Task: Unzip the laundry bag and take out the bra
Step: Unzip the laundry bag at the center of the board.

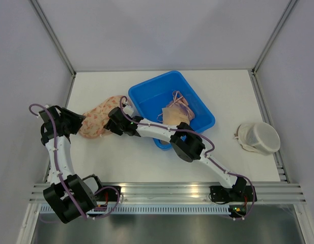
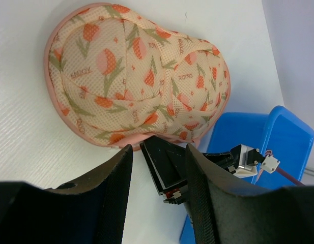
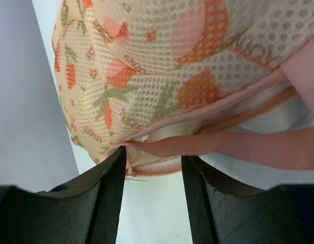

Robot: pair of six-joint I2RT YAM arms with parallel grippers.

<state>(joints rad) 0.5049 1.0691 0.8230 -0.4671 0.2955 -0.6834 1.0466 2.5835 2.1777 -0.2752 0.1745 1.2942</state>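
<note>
Mesh laundry bag (image 1: 98, 121) lies on the desk (image 1: 223, 86) between the spread left gripper (image 2: 159, 151) and the spread right gripper (image 3: 152, 155), whose tips sit just beside its crosswise zipper seam (image 3: 233, 104).

A pink strap (image 3: 248, 145) of the laundry bag (image 3: 162, 66) crosses between the end effector's (image 3: 153, 155) parted fingers (image 3: 108, 198)

Lighting's bright and even, soft light from overhead by the look of it. The white table (image 1: 95, 86) only gets faint shadows under the arms (image 1: 157, 131), no real glare anywhere. Top view is sharp. On both wrist views the jaws sit dark and mushy up close, and the laundry bag (image 3: 197, 61) mesh goes soft toward the right edge.
</note>
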